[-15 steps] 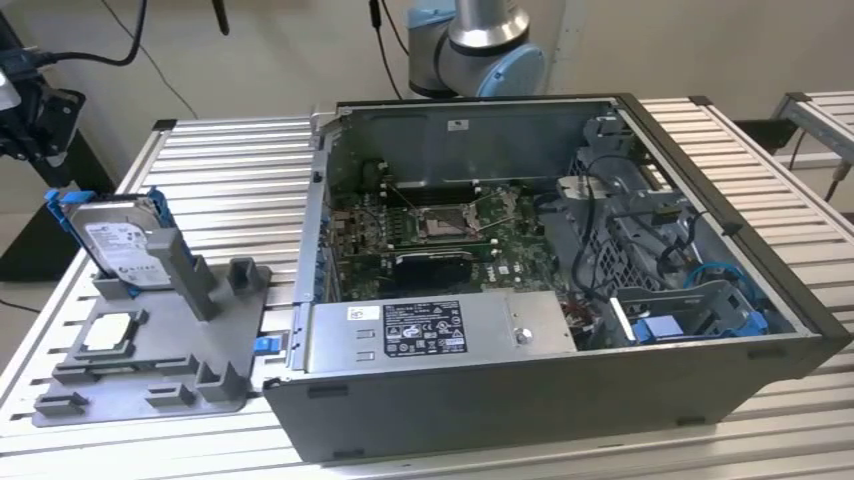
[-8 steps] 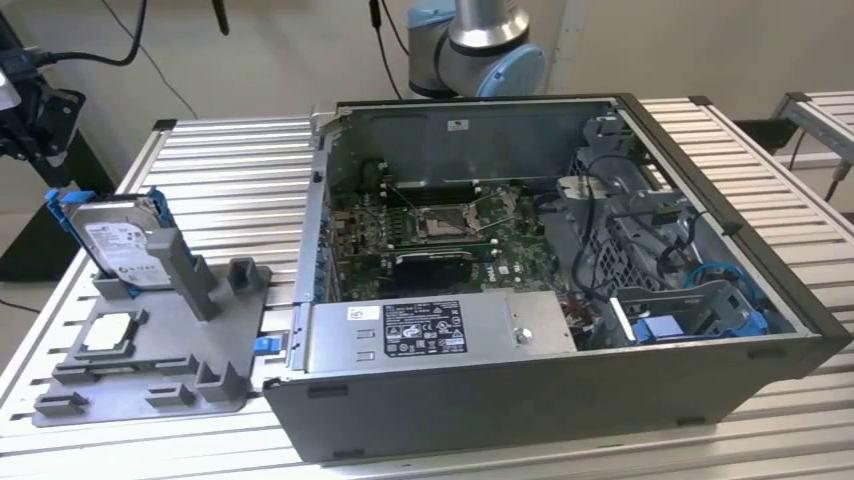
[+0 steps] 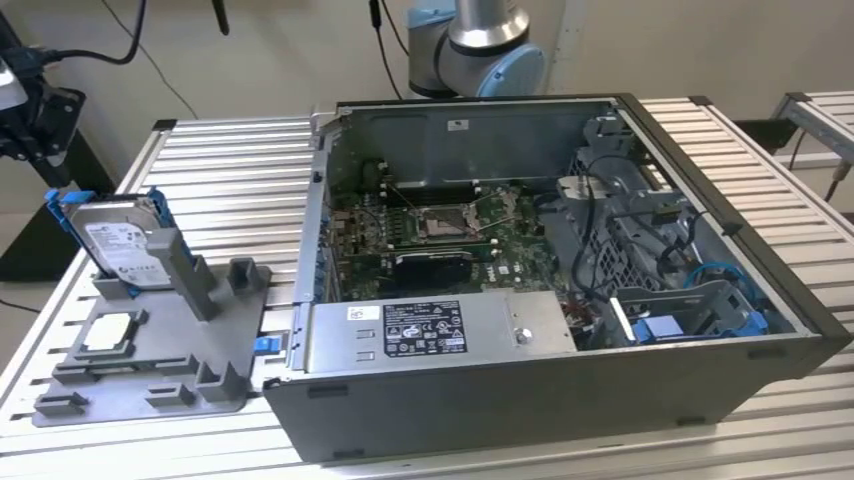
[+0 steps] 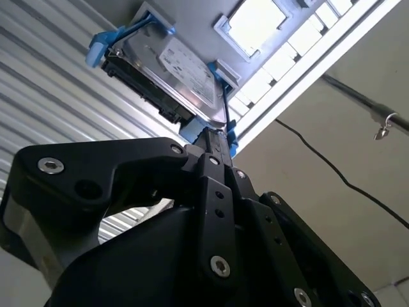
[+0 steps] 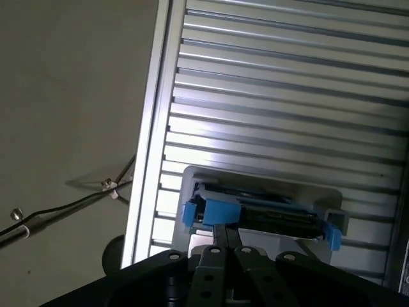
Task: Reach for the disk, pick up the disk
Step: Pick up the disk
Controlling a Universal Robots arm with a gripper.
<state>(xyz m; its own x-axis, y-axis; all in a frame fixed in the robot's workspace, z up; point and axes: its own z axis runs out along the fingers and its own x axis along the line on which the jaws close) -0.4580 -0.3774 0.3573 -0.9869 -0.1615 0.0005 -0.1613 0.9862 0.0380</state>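
Second wrist view: black gripper (image 4: 214, 136) jaws are narrowed onto blue-bracketed silver-grey rectangular metal disk (image 4: 172, 70); firm, centred purchase should be verified.

A silver-grey metal surface (image 3: 227, 170) of long parallel ribbed slats, with a plain rail along its edges, carries everything. The same ribbed surface (image 4: 38, 89) (image 5: 287, 77) shows in both wrist views. Two things lie directly on it. A large dark grey metal computer case (image 3: 534, 395) lies on its side with its open face up, taking up the middle and the exterior view's right. Just beside it, on the exterior view's left, sits a flat grey plastic holder tray (image 3: 147, 365) with upright posts, near the surface's edge.
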